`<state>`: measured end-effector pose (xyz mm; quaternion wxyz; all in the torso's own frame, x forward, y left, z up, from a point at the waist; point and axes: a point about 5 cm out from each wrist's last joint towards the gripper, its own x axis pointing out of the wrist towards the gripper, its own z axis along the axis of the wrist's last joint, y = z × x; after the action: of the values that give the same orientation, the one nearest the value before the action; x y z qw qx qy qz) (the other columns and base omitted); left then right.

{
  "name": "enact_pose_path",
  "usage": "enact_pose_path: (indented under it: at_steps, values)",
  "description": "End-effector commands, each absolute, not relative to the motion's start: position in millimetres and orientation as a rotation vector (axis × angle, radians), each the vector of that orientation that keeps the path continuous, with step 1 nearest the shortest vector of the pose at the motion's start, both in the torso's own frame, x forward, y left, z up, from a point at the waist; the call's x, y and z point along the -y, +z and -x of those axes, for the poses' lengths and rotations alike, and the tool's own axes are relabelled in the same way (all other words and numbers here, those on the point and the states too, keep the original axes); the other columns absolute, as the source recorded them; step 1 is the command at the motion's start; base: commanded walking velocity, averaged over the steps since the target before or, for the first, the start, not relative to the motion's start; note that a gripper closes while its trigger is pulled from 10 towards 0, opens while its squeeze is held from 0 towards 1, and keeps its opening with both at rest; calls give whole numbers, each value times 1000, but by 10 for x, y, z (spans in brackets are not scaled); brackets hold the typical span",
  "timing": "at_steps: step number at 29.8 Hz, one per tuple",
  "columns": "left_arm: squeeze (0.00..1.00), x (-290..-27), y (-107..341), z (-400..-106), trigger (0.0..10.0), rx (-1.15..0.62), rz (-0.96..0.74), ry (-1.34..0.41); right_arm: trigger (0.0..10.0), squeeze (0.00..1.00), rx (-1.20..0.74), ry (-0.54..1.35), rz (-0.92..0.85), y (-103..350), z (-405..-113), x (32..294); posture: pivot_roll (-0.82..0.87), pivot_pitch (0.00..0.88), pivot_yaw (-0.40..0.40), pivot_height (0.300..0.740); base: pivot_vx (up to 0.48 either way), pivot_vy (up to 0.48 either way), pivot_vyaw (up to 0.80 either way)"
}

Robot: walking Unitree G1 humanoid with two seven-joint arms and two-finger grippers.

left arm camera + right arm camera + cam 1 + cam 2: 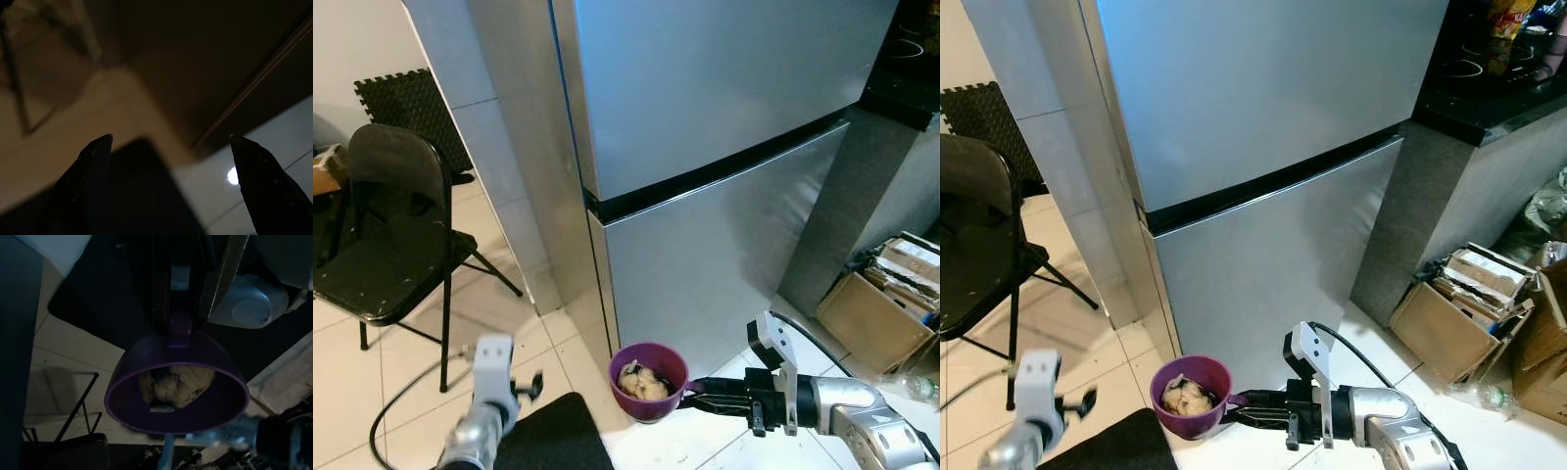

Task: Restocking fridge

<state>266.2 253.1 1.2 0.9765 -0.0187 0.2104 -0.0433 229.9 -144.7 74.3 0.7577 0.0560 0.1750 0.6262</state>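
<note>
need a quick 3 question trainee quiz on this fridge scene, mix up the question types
1. True or false: the right gripper holds the purple plastic bowl by its handle.
2. Are the silver two-door fridge doors A) both shut, or B) the lower one open?
3. Fill in: the black folding ____ stands on the tiled floor to the fridge's left.

Key
1. True; it is shut on the handle, with pale food inside the bowl.
2. A.
3. chair. The left gripper is open, holding nothing.

Head views: bright, even indoor light, soft sheen on fridge (724, 88) doors. Left arm blurred. Wrist views: dim, murky, soft-focused.
</note>
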Motion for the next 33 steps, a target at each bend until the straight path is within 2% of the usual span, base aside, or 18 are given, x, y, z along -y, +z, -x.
enact_pose_path:
  at_steps: [1,5,6,7,14,15,16,17,19,30,31,32,33]
  values:
    - [0,-2622,165,-2751,10000,-363,6,-121,10000,0,-360,1398,-123,801,-2284,1426,-37,0,26,740,0,0,0]
    - [0,-2489,552,-3067,10000,-203,-42,-305,10000,0,-367,1409,-121,806,-2261,1423,-41,0,34,740,0,0,0]
    - [0,-2489,552,-3067,10000,-203,-42,-305,10000,0,-367,1409,-121,806,-2261,1423,-41,0,34,740,0,0,0]
    - [0,-2409,700,-3169,10000,-139,-51,-385,10000,0,-368,1410,-120,805,-2260,1418,-45,0,35,740,0,0,0]
    - [0,-2291,943,-3314,10000,-55,-87,-511,10000,0,-372,1411,-117,801,-2260,1404,-46,0,32,740,0,0,0]
    - [929,-2252,1014,-3354,10000,-34,-86,-552,10000,0,-373,1409,-115,798,-2260,1403,-48,0,32,740,0,0,0]
    - [929,-2252,1014,-3354,10000,-34,-86,-552,10000,0,-373,1409,-115,798,-2260,1403,-48,0,32,740,0,0,0]
    - [1000,-2210,1076,-3381,10000,-14,-77,-606,10000,0,-375,1408,-113,796,-2258,1404,-54,0,34,740,0,0,0]
    - [1000,-2155,1161,-3404,10000,15,-54,-693,10000,0,-377,1404,-109,797,-2254,1411,-57,0,35,740,0,0,0]
    - [1000,-2086,1338,-3456,10000,66,15,-828,10000,0,-382,1385,-100,801,-2249,1451,-67,0,34,740,0,0,0]
    - [820,-2065,1340,-3457,10000,63,22,-849,10000,0,-381,1382,-101,804,-2249,1454,-67,0,34,740,0,0,0]
    - [94,-2044,1340,-3453,10000,58,33,-876,10000,0,-381,1379,-101,804,-2249,1457,-69,0,35,740,0,0,0]
    - [94,-2044,1340,-3453,10000,58,33,-876,10000,0,-381,1379,-101,804,-2249,1457,-69,0,35,740,0,0,0]
